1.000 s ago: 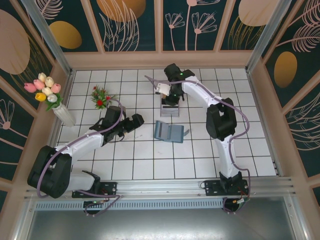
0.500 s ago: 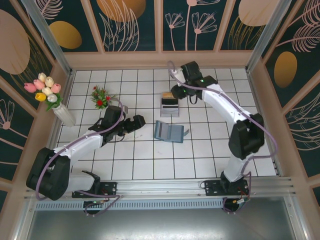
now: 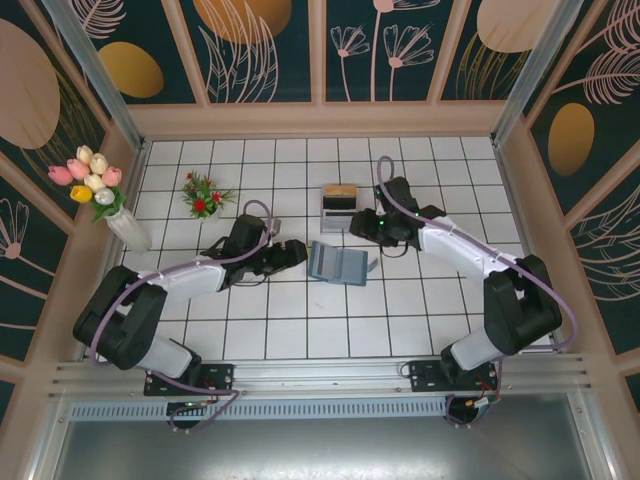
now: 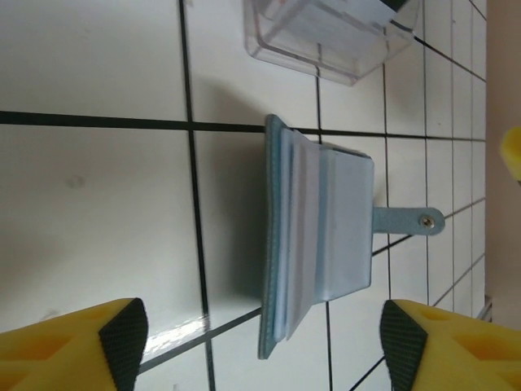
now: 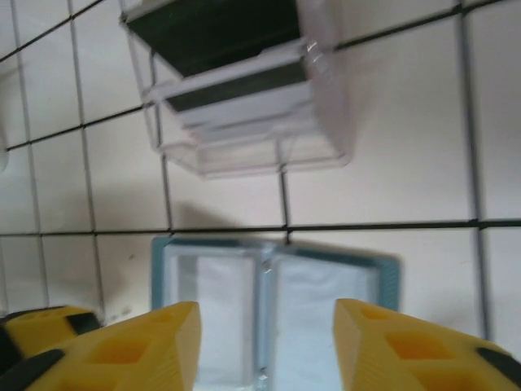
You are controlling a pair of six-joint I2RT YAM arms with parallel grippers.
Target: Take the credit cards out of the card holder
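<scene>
Your left claw [image 3: 296, 255] stood with jaws wide and empty, the card holder [image 3: 338, 264] lying opened on the tiles just ahead of it, framed between its fingertips. Your right claw [image 3: 372, 228] hung above the holder's other side, jaws partly apart and empty, the clear stand [image 3: 339, 205] just beyond it. The credit cards [image 5: 218, 305] seemed to be the pale sheets in the pockets under that claw. You would have done best to pin one flap, then pinch a card's free edge and draw it along the pocket.
</scene>
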